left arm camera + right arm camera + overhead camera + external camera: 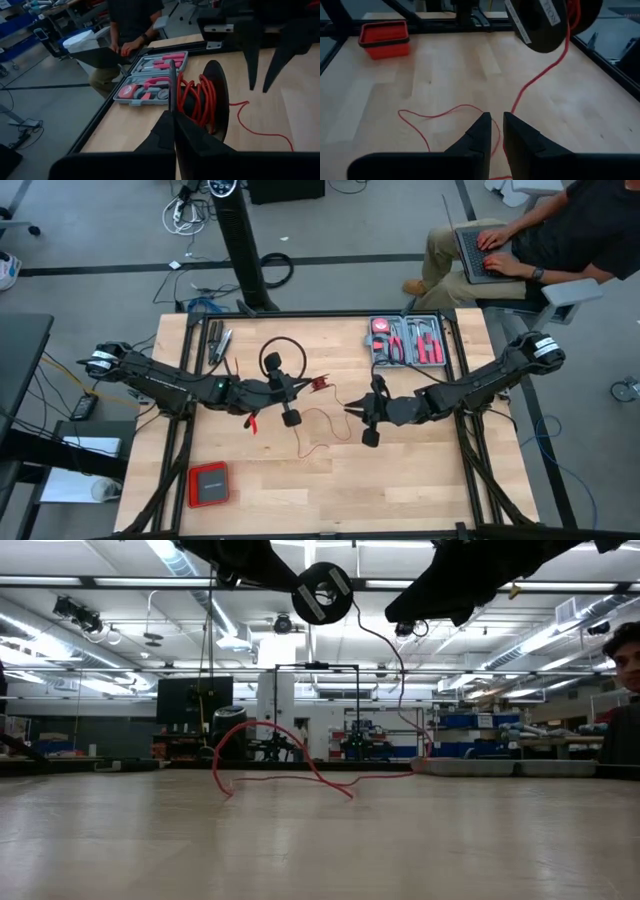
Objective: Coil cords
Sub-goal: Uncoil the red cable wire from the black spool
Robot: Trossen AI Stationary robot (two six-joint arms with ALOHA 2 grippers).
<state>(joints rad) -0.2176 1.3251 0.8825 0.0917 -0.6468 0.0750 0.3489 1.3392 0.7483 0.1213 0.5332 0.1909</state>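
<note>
a: where's the red cord (pixel 300 765) right now?

b: part of it is wound on a black spool (pixel 212 97), and the rest trails off the spool and lies in loose loops on the wooden table (pixel 400 480), near the middle, between the two arms.

a: who has the spool?

b: the left gripper (pixel 173 112). its fingers are pressed together on the edge of one spool flange, so the spool hangs up off the table. from the low camera you can see it well above the surface, with the cord dropping down from it.

a: and the right gripper (pixel 497 127)?

b: it hangs over the table just beside the loose cord, right of the spool. the fingers stand a little apart with a narrow gap. the cord runs up close to the fingertips in the wrist view, but i can't tell whether they are pinching it.

a: anything else on the table?

b: a grey tool tray (pixel 408 341) with red-handled tools sits at the far right corner, well apart from the cord. a flat red box (pixel 209 484) lies near the front left corner. a few dark tools (pixel 218 343) rest at the far left edge.

a: anyone around?

b: a person (pixel 540 240) sits beyond the far right corner with a laptop on the lap.
</note>
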